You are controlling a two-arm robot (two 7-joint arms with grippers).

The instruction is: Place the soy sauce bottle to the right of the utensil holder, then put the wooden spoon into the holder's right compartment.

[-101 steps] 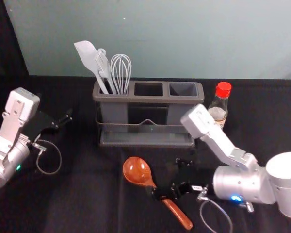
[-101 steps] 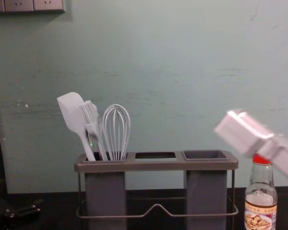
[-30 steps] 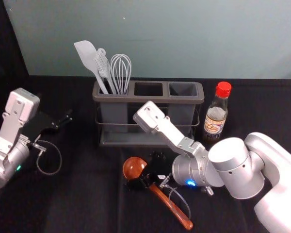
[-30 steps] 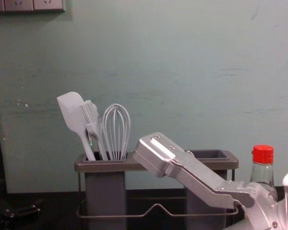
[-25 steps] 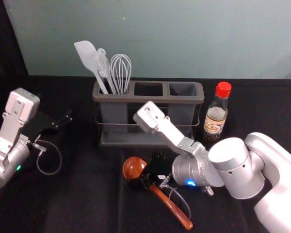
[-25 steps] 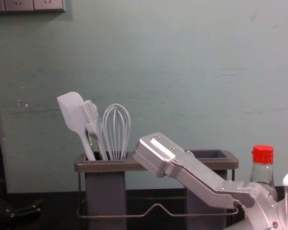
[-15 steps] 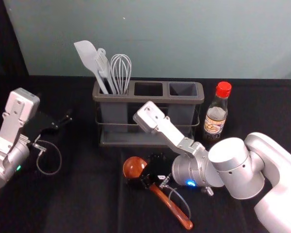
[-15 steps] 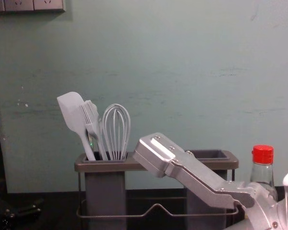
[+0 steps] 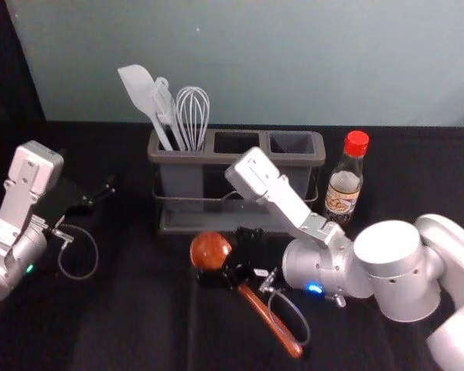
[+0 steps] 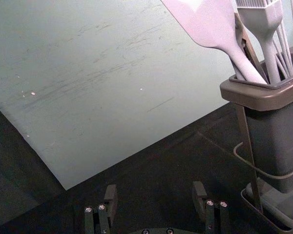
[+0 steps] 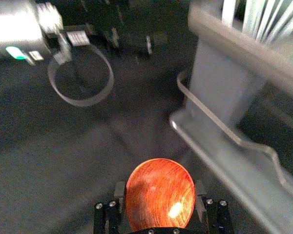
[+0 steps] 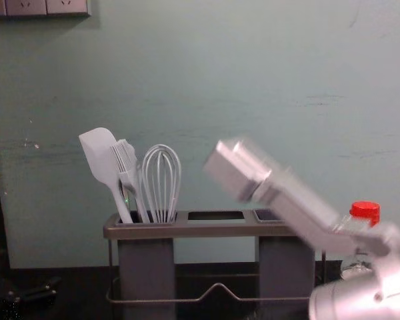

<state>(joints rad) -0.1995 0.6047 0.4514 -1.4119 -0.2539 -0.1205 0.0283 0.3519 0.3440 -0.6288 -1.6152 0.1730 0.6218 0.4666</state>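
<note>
"Where's the wooden spoon (image 9: 209, 250)?"

"In front of the utensil holder (image 9: 193, 157), in the right gripper (image 9: 233, 270), its fingers closed on it and its handle slanting toward the front edge and a little rightward."

"And the soy sauce bottle (image 9: 343, 185)?"

"Upright, just to the holder's right."

"The left gripper (image 9: 100, 195)?"

"Parked left of the holder, fingers spread wide around nothing. The spatula (image 9: 141, 89), pastry brush (image 9: 164, 108) and whisk (image 9: 193, 116) stand in the holder's left end."

I'm looking at a pale grey-green wall (image 12: 253, 80), lightly scuffed, sockets (image 12: 67, 7) high on the left, a dark drape (image 9: 8, 69) beside it, and the black surface (image 9: 124, 325) running up below.
</note>
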